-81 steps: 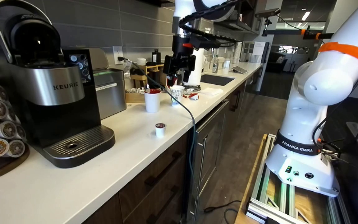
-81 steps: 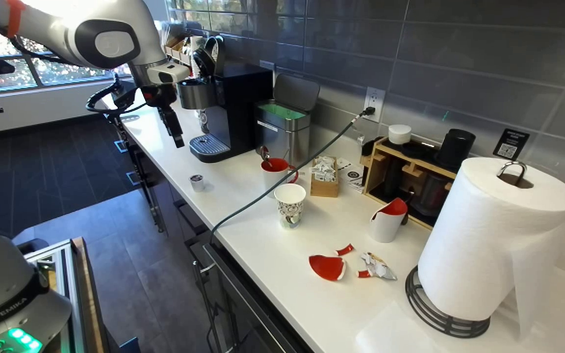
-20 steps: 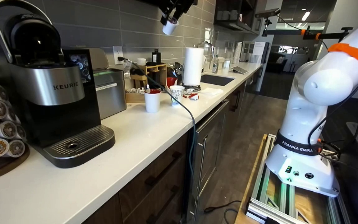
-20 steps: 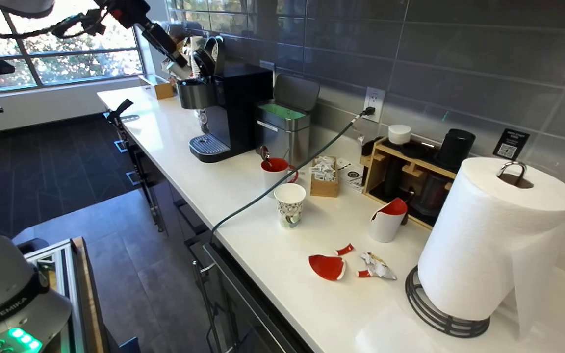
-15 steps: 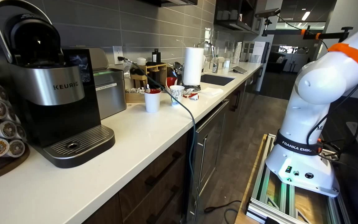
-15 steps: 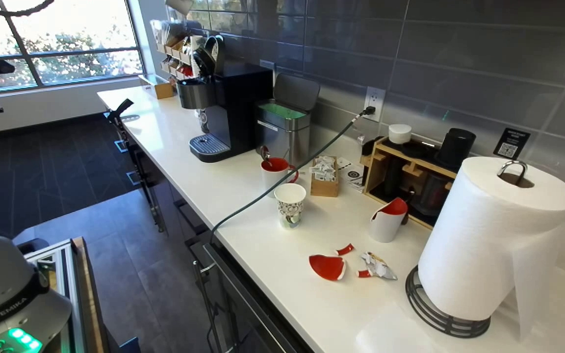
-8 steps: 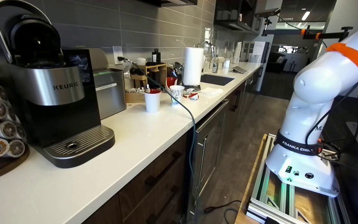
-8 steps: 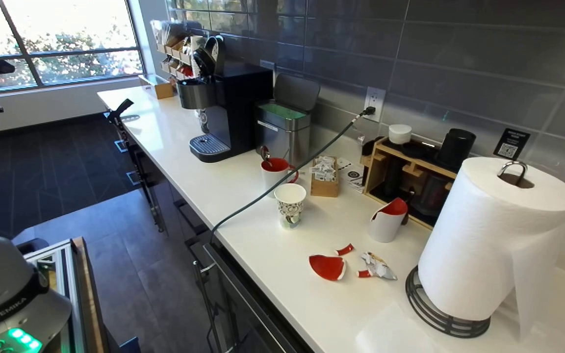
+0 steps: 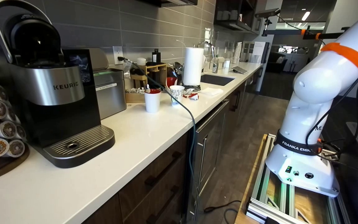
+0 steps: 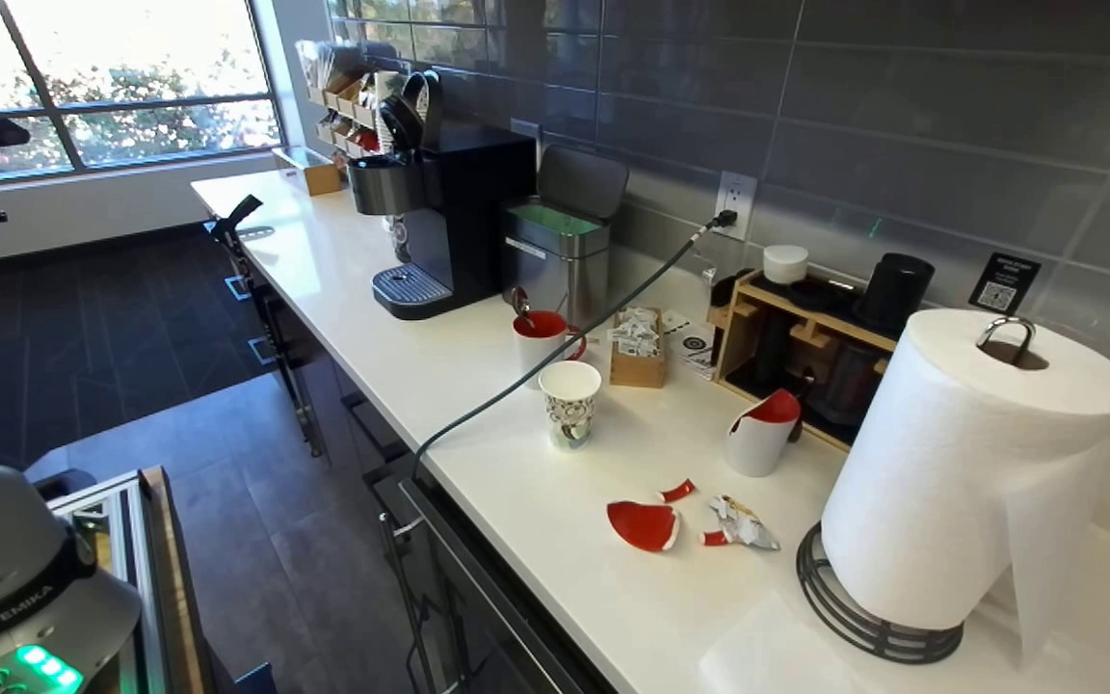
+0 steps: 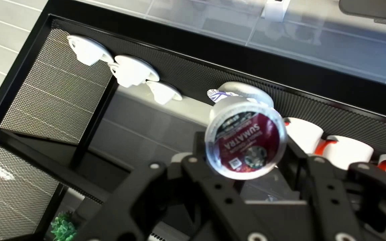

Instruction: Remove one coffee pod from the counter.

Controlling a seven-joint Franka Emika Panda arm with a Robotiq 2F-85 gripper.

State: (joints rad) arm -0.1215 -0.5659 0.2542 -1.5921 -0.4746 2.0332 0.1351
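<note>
I had the off-white counter (image 9: 135, 140) lower left in an exterior view, a black mesh shelf (image 11: 213, 50) across the wrist view; right of centre there, my Robotiq gripper (image 11: 246, 147) pinched the Sumatra coffee pod (image 11: 246, 142) between its fingers, shelf beyond.

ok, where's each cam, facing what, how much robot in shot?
An exterior view: by the coffee maker, looking along the counter toward the sink; arm and base show.
An exterior view: by the paper towels, looking back toward the coffee maker and window; base and some arm show.
Wrist view: on the wrist, facing a shelf of cups; gripper shows, holding the pod.
Both exterior views share counter, coffee maker, paper towels, base.
</note>
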